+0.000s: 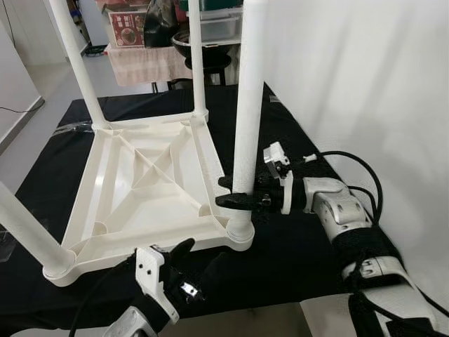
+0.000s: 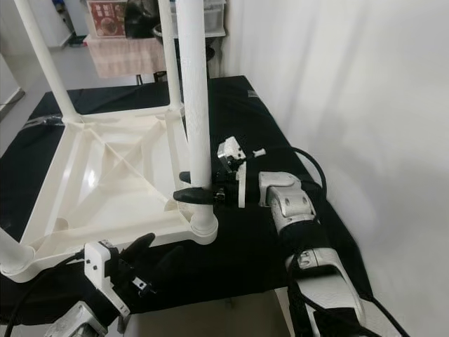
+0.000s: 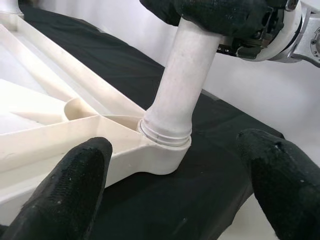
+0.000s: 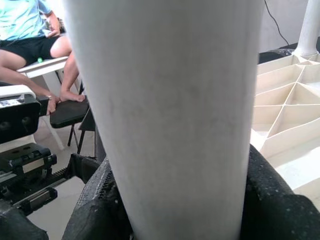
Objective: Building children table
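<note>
A white plastic children's tabletop [image 1: 151,186] lies upside down on a black cloth, with white legs standing up from its corners. The near right leg [image 1: 249,112] stands in its corner socket [image 1: 240,232]. My right gripper [image 1: 235,191] is shut on this leg just above the socket; in the right wrist view the leg [image 4: 175,110] sits tight between the black fingers [image 4: 272,200]. My left gripper [image 1: 188,263] is open at the table's front edge, just below the tabletop's near rim. In the left wrist view its fingers [image 3: 70,195] frame the socket [image 3: 165,150] without touching it.
The black-covered table [image 1: 295,260] ends close on the near side. A white wall [image 1: 365,77] runs along the right. Boxes and a cloth-draped stand [image 1: 144,60] sit at the back. A seated person [image 4: 30,35] appears in the right wrist view.
</note>
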Robot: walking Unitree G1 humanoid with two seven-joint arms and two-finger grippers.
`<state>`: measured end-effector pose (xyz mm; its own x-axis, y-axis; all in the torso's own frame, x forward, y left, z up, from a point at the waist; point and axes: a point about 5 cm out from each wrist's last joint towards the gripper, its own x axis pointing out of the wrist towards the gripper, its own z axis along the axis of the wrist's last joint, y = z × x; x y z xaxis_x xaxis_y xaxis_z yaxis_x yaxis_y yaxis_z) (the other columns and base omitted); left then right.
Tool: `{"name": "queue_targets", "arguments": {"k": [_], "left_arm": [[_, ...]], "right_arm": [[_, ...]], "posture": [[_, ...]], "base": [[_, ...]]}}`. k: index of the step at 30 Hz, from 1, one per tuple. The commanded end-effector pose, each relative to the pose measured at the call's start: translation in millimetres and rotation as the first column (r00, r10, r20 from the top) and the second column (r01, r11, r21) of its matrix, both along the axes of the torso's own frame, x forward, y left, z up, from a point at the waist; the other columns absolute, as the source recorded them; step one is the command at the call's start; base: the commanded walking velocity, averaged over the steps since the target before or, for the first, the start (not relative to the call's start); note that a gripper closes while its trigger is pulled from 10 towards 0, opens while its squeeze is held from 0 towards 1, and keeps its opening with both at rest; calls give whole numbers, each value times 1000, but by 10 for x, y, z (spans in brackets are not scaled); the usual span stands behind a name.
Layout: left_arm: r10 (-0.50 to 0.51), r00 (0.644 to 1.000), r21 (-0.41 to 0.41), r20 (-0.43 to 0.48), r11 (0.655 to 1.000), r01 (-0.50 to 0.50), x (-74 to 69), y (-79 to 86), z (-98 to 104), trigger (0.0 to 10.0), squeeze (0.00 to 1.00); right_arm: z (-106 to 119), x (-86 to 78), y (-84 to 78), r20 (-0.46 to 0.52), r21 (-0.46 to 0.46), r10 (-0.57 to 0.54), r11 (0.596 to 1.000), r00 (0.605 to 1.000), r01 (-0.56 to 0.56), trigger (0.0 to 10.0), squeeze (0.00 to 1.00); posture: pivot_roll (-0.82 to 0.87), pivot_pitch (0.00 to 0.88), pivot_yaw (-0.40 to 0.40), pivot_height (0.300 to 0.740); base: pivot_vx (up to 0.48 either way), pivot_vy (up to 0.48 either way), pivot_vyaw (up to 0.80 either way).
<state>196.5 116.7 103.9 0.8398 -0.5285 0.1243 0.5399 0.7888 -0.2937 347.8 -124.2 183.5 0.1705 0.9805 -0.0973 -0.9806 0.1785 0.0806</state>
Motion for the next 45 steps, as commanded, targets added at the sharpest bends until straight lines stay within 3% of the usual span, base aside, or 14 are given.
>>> {"name": "queue_targets", "arguments": {"k": [1,8,10,13,14,16,17,22,23,24,32,39,40,45], "left_arm": [[4,1000,-8,-1,1000,-4,-1,10,-9,10000,0],[7,1000,-13,3,1000,-7,-21,21,6,10000,0],[8,1000,-15,4,1000,-8,-36,44,20,10000,0],[7,1000,-16,3,1000,-7,-31,55,21,10000,0],[6,1000,-16,2,1000,-6,-26,61,19,10000,0],[6,1000,-16,2,1000,-6,-26,61,19,10000,0],[-5,1000,-20,1,1000,5,-20,44,22,10000,0],[-3,1000,-23,3,1000,3,-18,34,30,10000,0],[3,1000,-25,4,1000,-3,-14,38,32,10000,0],[6,1000,-27,5,1000,-6,-8,41,34,10000,0],[1,1000,-36,5,999,-1,15,37,34,10000,0],[1,1000,-38,7,999,-1,23,31,33,10000,0],[3,1000,-38,8,999,-3,29,29,32,10000,0],[6,1000,-38,9,999,-6,38,24,25,10000,0]], "right_arm": [[-32,7,28,-27,14,1,1000,1000,-1,0,0],[-248,-66,1,-10,-45,-231,972,973,230,0,0],[-425,-24,-150,129,-80,-932,330,338,941,0,0],[-547,-206,-14,132,-113,-918,360,373,926,0,0],[-624,-329,122,111,-132,-871,464,478,876,0,0],[-624,-329,122,111,-132,-871,464,478,876,0,0],[-628,-331,265,55,-139,-720,680,691,720,0,0],[-569,-272,312,42,-131,-675,727,737,674,0,0],[-519,-256,334,57,-108,-659,743,750,660,10000,0],[-449,-249,391,48,-74,-610,788,791,611,10000,1000],[-120,-300,540,52,51,-307,951,950,305,10000,1000],[-117,-176,406,86,1,-228,974,970,228,10000,1000],[-124,-116,362,107,-37,-180,982,978,185,10000,0],[-82,-14,298,55,-54,-58,997,997,61,10000,0]], "posture": [[8,0,4,740],[6,0,-6,740],[-18,0,1,740],[-22,0,16,740],[-31,0,19,740],[-31,0,19,740],[-25,0,7,740],[-21,0,5,740],[-23,0,6,740],[-20,0,3,740],[-18,0,5,740],[-13,0,0,740],[-3,0,-3,740],[-2,0,-4,740]], "base": [[0,0,0],[0,0,0],[0,0,0],[0,0,0],[0,0,0],[0,0,0],[0,0,0],[0,0,0],[0,0,0],[0,0,0],[0,0,0],[0,0,0],[0,0,0],[0,0,0]]}}
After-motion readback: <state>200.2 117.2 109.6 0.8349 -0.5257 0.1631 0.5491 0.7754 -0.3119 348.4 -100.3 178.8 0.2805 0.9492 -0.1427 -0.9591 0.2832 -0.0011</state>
